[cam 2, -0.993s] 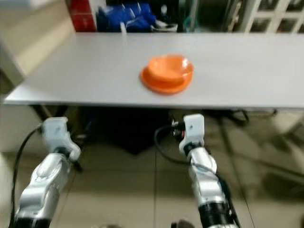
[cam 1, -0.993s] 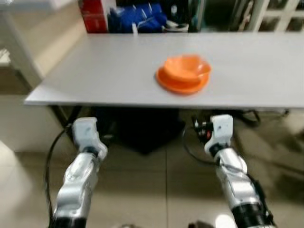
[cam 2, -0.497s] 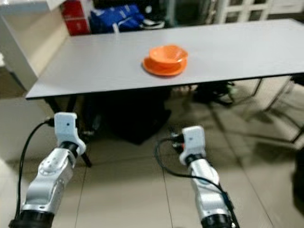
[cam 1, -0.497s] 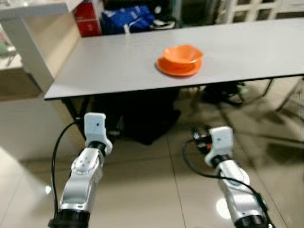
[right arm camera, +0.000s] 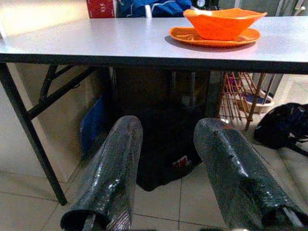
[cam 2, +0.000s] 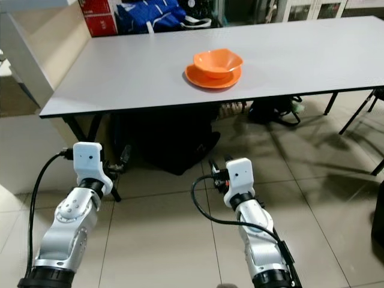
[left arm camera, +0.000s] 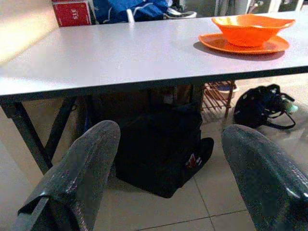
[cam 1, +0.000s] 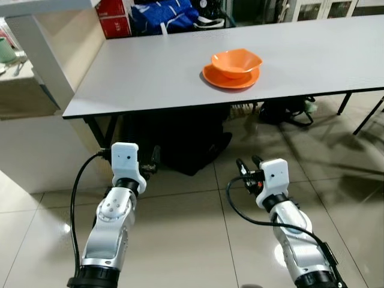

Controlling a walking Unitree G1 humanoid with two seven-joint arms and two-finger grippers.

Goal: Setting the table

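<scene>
- Grey table (cam 1: pixel 150 72) ahead, long, on dark legs; tiled floor (cam 1: pixel 180 228) below.
- Orange bowl (cam 1: pixel 236 62) sits on an orange plate (cam 1: pixel 231 78), the two stacked near the table's front edge, roughly mid-width. Both upright.
- Left gripper (left arm camera: pixel 168 178) held low in front of the table, about level with the tabletop, over the floor; fingers (left arm camera: pixel 84 168) spread wide apart, nothing between them.
- Right gripper (right arm camera: pixel 166 159) likewise low and short of the table; fingers (right arm camera: pixel 118 163) parted with a clear gap, holding nothing.
- Both grippers well apart from the bowl and plate; from the wrist views the stack lies above and beyond the fingertips.
- Under the table: a black bag (cam 1: pixel 186 144) on the floor, and a second dark bag (cam 1: pixel 288 111) further to the robot's right.
- A wire rack (right arm camera: pixel 243 94) shows behind the black bag; contents too small to tell, possibly a dish.
- Behind the table's far edge: a red box (cam 1: pixel 114 17) and a blue bag (cam 1: pixel 165 13) side by side.
- White counter or cabinet (cam 1: pixel 36 90) stands to the robot's left of the table.
</scene>
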